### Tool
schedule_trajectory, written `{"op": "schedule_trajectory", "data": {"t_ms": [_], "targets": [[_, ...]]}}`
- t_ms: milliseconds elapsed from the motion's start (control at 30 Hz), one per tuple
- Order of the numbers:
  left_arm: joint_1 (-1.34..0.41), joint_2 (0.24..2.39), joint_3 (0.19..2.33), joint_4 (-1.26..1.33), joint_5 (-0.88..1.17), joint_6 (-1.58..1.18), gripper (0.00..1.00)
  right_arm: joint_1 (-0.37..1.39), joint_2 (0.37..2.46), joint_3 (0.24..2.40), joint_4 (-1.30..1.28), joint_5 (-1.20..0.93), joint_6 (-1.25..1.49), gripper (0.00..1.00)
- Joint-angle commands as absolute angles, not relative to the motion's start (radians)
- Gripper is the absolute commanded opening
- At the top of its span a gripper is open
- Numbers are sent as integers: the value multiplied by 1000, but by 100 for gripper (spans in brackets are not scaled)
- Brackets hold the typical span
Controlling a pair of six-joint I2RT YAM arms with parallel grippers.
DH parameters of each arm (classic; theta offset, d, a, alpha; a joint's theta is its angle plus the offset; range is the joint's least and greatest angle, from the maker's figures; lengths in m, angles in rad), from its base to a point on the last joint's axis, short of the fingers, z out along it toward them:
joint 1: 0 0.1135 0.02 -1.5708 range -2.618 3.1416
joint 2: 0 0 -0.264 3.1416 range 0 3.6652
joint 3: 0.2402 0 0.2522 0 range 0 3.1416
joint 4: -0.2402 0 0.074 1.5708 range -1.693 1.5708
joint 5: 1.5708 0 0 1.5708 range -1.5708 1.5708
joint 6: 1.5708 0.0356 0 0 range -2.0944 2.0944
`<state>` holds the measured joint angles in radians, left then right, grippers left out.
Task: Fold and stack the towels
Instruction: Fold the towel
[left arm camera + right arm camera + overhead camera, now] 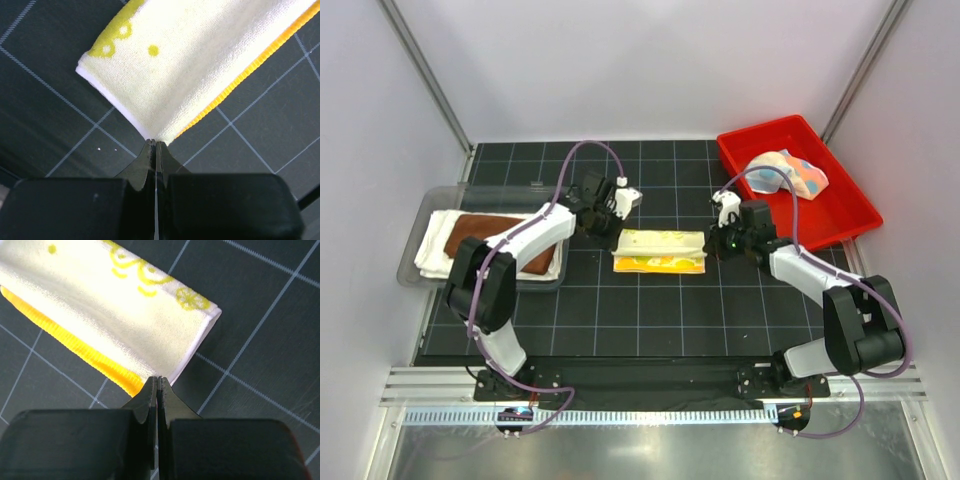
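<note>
Left wrist: left gripper [154, 144] jaws together, tips touching a corner of the yellow towel [200, 65]. Right gripper [156, 380] likewise, at the opposite end.

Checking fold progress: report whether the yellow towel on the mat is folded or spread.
Folded: the yellow towel lies as a narrow strip, with layered edges showing at its end in the left wrist view.

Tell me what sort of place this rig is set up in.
Probably a lab test cell, not a home: plain white enclosure walls, a black gridded mat, plus a red tray and a clear bin.
</note>
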<state>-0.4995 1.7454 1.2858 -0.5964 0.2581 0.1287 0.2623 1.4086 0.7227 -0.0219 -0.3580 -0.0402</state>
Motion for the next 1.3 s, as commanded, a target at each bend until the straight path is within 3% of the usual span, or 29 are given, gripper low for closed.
{"op": "schedule_trajectory", "data": {"t_ms": [0,133,267,300,433,533,667,800,900,1067,1267], "targets": [[-512,1704,1276,-557,235,107,0,275,1373,709,54,-324,-18,1],[-528,1710,1261,-549,210,101,0,288,1350,695,55,-308,-14,3],[-548,1718,1246,-554,186,91,0,293,1351,712,-30,-292,-8,13],[-551,1714,1244,-560,172,84,8,293,1351,718,-50,-273,-8,16],[-561,1666,1235,-586,152,72,16,301,1321,727,-89,-285,-2,26],[-568,1618,1229,-603,150,75,27,307,1281,752,-110,-333,39,43],[-575,1589,1259,-640,137,52,33,339,1253,799,-112,-368,124,44],[-575,1626,1281,-556,179,-107,34,347,1392,900,-130,-333,279,35],[-575,1658,1218,-433,239,-227,33,364,1492,942,-173,-362,348,35],[-575,1703,1082,-281,235,-340,32,368,1597,898,-160,-338,429,35],[-575,1710,1029,-277,121,-371,33,365,1652,860,-136,-298,457,34]]}}
